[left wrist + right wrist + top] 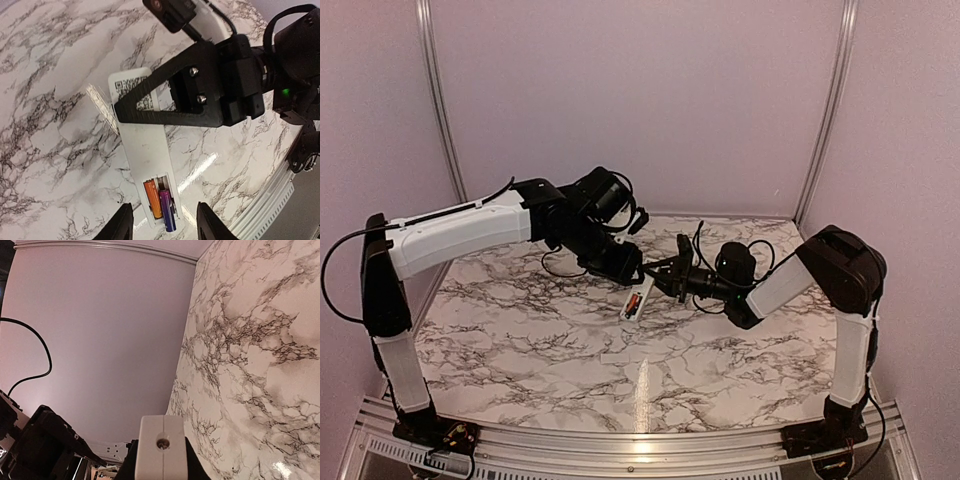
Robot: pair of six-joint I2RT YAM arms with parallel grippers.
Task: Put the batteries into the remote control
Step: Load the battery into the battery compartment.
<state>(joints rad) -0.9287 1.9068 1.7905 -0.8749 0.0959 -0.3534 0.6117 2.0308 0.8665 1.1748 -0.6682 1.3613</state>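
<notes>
Left wrist view: your left jaws stand apart, with the batteries (154, 199) between them in the remote control (145, 160). Right jaws clamp its opposite end. Any twist there may pop out the dark cell, which looks proud.

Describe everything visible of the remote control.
The remote control is a slim white plastic bar, back side up. One end bears a label with a QR-like mark; there the right gripper clamps it. At the other end the battery compartment stands uncovered, an orange cell and a dark purplish cell side by side inside. It is held clear of the table.
</notes>
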